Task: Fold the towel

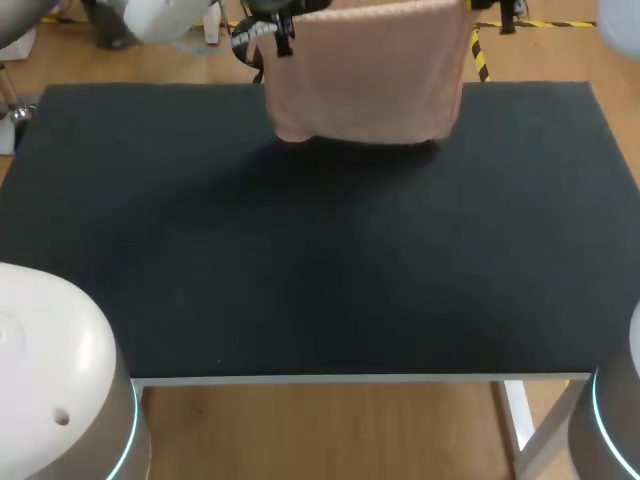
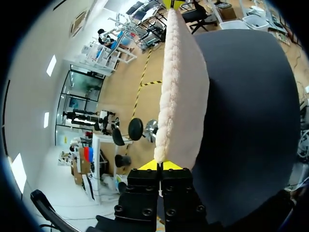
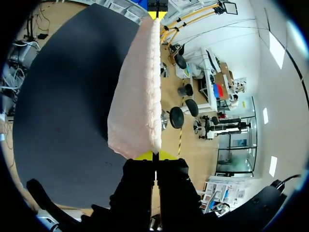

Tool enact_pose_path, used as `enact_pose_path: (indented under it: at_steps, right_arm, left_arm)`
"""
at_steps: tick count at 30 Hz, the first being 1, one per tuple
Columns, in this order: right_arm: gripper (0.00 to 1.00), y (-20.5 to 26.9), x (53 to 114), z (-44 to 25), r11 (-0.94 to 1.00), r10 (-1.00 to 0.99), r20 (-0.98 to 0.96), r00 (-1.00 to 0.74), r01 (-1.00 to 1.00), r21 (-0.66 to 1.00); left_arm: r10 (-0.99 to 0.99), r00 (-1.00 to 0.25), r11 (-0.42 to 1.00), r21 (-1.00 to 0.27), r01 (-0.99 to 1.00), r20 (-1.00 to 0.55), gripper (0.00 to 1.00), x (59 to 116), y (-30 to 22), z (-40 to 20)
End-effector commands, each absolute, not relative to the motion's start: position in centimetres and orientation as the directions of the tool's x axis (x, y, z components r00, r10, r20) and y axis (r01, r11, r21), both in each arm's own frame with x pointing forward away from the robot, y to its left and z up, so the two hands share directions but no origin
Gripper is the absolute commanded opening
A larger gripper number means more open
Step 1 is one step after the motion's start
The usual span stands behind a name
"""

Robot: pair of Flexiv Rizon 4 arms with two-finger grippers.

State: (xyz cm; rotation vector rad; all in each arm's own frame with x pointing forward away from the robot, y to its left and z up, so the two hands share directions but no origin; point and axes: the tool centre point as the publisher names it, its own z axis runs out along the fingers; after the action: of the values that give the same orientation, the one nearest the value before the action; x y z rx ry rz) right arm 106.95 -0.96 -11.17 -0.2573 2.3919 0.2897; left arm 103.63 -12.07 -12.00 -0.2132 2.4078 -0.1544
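Note:
A pink towel hangs from both grippers over the far part of the black table, its lower hem just touching the tabletop. My left gripper is shut on one top corner of the towel, which stretches away ahead of its yellow tips. My right gripper is shut on the other top corner of the towel. In the head view the left gripper shows at the towel's upper left; the right one is mostly out of frame at the upper right.
The table's dark surface runs wide to the front and both sides. White arm bases stand at the near left and near right corners.

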Motion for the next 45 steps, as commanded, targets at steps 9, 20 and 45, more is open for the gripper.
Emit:
enact_pose_path:
  at_steps: [9, 20, 45]
  right_arm:
    - [0.00, -0.2, 101.1, -15.0, 0.939, -0.111, -0.604, -0.789, -0.283, 0.197]
    - [0.00, -0.6, 99.2, -20.1, 0.948, -0.092, -0.487, -0.869, -0.226, 0.224]
    - [0.00, -0.8, 104.9, -33.9, 0.979, 0.021, -0.154, -0.988, -0.011, 0.203]
  left_arm:
    - [-0.211, -0.819, 0.969, -0.221, -0.106, -0.533, 0.00, 97.4, -13.0, -16.7]
    - [-0.242, -0.895, 0.960, -0.225, -0.166, -0.374, 0.00, 96.1, -13.1, -22.5]
    - [-0.197, -0.977, 0.970, -0.158, -0.183, -0.079, 0.00, 104.6, -13.8, -34.6]
